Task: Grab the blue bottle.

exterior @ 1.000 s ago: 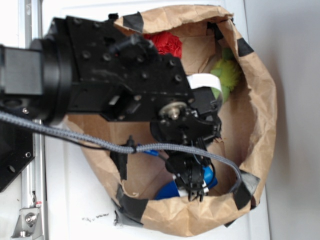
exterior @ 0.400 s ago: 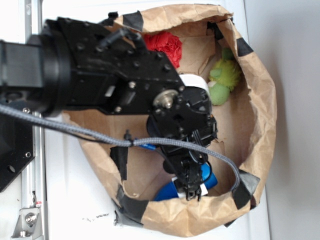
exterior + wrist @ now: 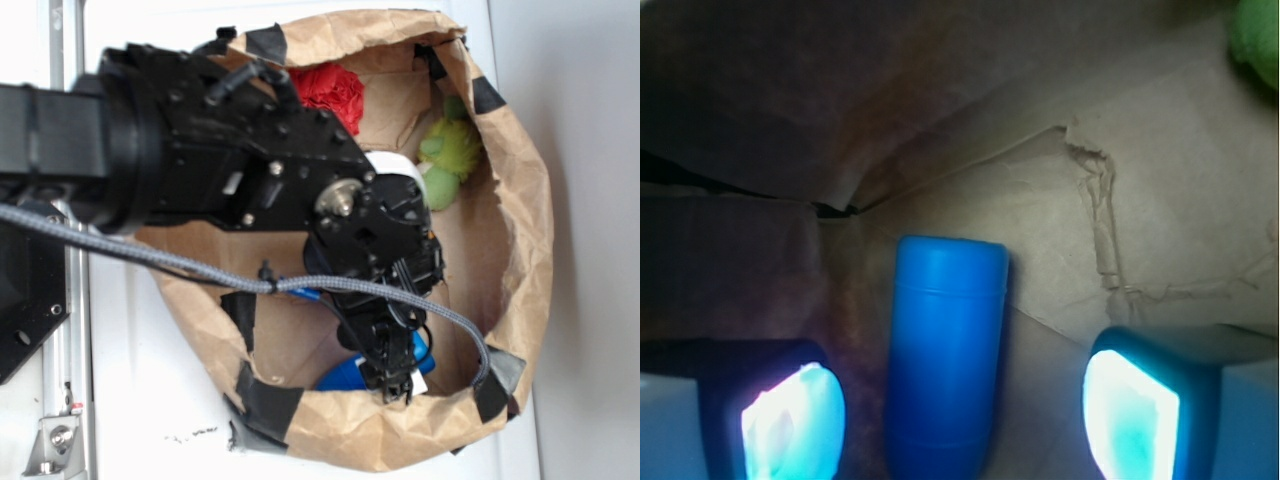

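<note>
Your white surface (image 3: 140,400) fills the exterior view, and on it sits the brown paper bag (image 3: 520,200), its rim rolled down and patched with black tape, taking up the centre and right of the frame. The black arm (image 3: 200,170) reaches in from the left edge and covers the bag's upper left, with a grey braided cable (image 3: 150,262) running across it and looping down toward the lower right rim.

Inside the bag you see a red crumpled item (image 3: 330,88) at the top, just above the arm, and a green plush (image 3: 447,158) at the upper right against the bag wall, well apart from the bottle.

The blue bottle (image 3: 945,355) lies on its side on the bag floor. In the exterior view only a patch of it (image 3: 345,376) shows at the lower centre, close to the near rim, mostly hidden under the arm's end.

The tool (image 3: 960,415) hangs directly over the bottle with its jaws spread wide. In the wrist view one finger (image 3: 790,420) sits at the lower left and the other at the lower right, the bottle's body lying between them with clear gaps on both sides. Neither finger touches it, and the tool holds nothing.
</note>
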Robot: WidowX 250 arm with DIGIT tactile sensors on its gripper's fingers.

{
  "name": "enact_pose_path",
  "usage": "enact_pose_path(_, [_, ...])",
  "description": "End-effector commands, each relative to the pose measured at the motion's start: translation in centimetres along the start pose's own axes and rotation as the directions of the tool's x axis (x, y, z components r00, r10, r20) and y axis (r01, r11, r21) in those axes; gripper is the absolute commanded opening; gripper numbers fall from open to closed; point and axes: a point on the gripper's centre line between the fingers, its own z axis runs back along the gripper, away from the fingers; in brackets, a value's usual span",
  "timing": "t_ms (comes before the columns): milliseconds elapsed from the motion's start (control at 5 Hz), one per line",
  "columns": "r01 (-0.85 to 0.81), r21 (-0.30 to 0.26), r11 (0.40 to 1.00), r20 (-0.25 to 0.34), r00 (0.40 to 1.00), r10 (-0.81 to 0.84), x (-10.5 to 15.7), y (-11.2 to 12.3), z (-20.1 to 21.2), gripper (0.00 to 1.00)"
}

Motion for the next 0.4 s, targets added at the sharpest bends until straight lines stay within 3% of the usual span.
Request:
enact_pose_path(0, [-0.003, 0.038, 0.999, 0.013, 1.000, 0.002, -0.2, 0.3, -2.1, 1.00])
enact_pose_path(200, [0.031, 0.105, 0.994, -0.004, 1.000, -0.031, -1.3, 0.7, -4.1, 1.00])
